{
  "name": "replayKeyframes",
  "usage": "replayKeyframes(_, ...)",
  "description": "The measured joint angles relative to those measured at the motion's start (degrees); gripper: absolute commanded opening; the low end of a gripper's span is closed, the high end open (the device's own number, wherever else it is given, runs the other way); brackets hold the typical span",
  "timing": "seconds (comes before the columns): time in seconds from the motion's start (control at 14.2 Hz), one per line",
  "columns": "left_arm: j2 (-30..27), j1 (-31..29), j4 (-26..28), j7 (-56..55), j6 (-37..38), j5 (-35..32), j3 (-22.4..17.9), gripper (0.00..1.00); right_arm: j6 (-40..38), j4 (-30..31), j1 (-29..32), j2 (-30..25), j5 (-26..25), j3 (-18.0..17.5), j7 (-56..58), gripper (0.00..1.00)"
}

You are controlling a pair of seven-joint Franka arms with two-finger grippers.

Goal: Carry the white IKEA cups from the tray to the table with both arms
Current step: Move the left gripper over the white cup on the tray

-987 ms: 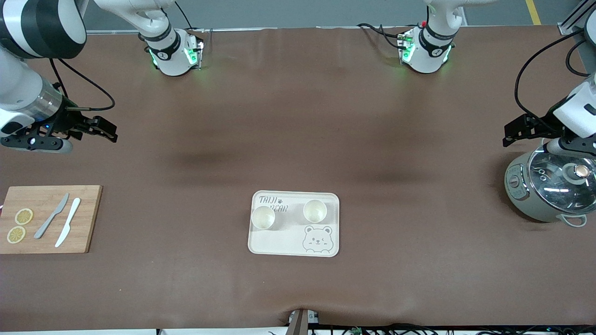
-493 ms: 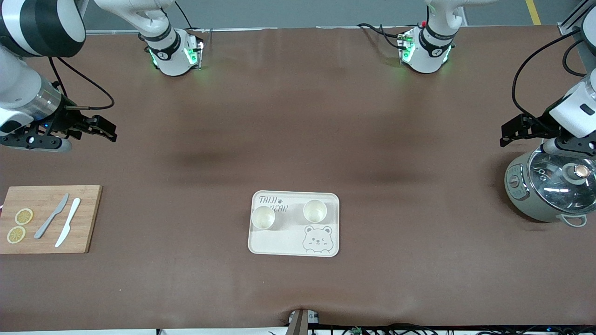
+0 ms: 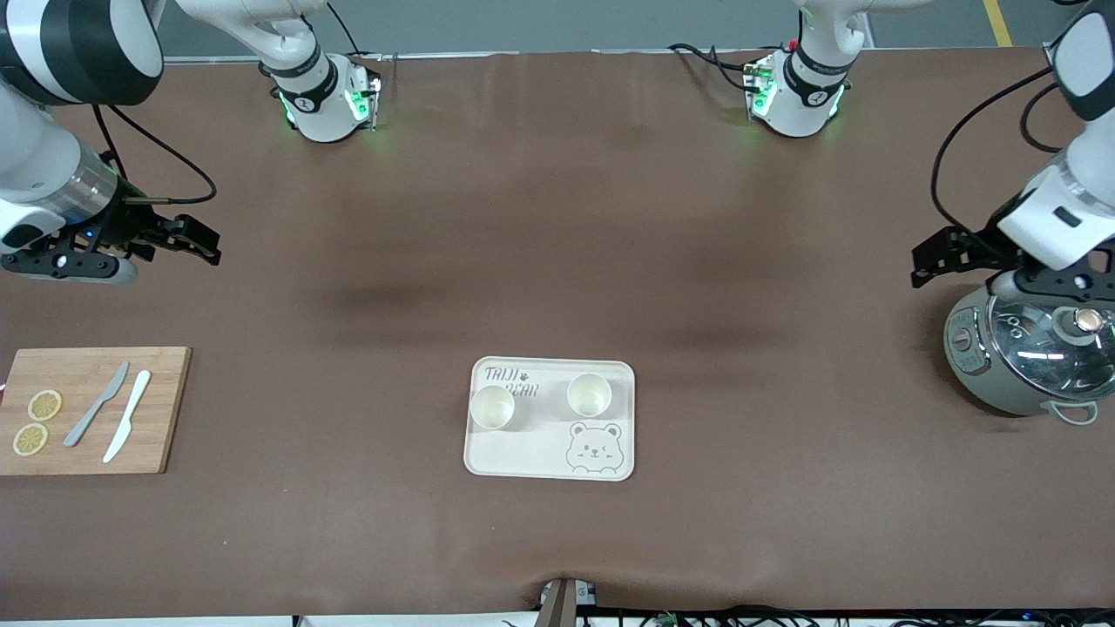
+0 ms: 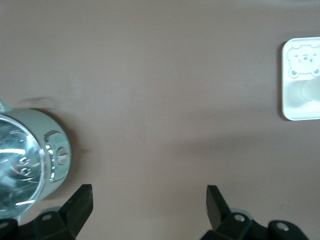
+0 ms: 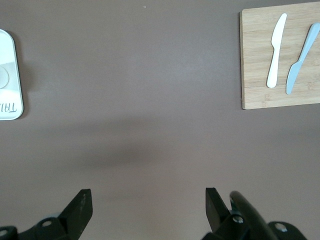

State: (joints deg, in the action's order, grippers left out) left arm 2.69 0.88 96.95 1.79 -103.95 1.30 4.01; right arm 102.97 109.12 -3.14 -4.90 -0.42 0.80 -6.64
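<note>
White IKEA cups (image 3: 491, 407) (image 3: 589, 394) on tray (image 3: 531, 457), front view and both wrist views, left tool (image 4: 147, 207), right tool (image 5: 147, 206) spread wide.

The left gripper (image 3: 925, 264) has drifted over the worktop (image 3: 557, 261) toward the tray (image 3: 550, 419), away from that end's edge, and now hangs farther out from the rice cooker (image 3: 1028, 361) than a second ago. Its arm (image 3: 1058, 218) has swung with it, the upper links now rising steeply. The right gripper (image 3: 205, 246) has barely shifted.
</note>
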Motion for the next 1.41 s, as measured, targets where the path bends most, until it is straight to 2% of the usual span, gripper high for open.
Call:
replayKeyframes(0.28, 5.76, 6.15, -4.25, -8.79, -0.22, -3.75, 0.62, 1.0, 0.04, -0.03, -0.01, -0.01, 0.0, -0.09, 0.0, 1.0)
replayKeyframes(0.49, 12.25, 13.87, -7.38, -18.27, -0.48, -7.77, 0.87, 1.0, 0.07, -0.04, -0.01, -0.01, 0.0, -0.11, 0.0, 1.0)
replayKeyframes(0.63, 16.75, 17.01, -10.32, -23.3, -0.94, -8.75, 0.92, 1.0, 0.21, -0.04, -0.01, -0.01, 0.0, -0.11, 0.0, 1.0)
replayKeyframes(0.92, 23.38, 18.71, -15.47, -27.14, -6.1, -8.75, 0.96, 1.0, 0.67, -0.04, -0.01, -0.01, 0.0, -0.11, 0.0, 1.0)
replayKeyframes(1.2, 27.38, 20.82, -15.98, -32.31, -14.46, -7.56, 1.06, 1.0, 0.68, -0.05, -0.01, -0.02, 0.0, -0.11, 0.0, 1.0)
replayKeyframes(1.41, 30.38, 22.17, -16.04, -32.38, -16.84, -6.89, 1.1, 1.0, 0.68, -0.05, -0.01, -0.02, 0.0, -0.11, 0.0, 1.0)
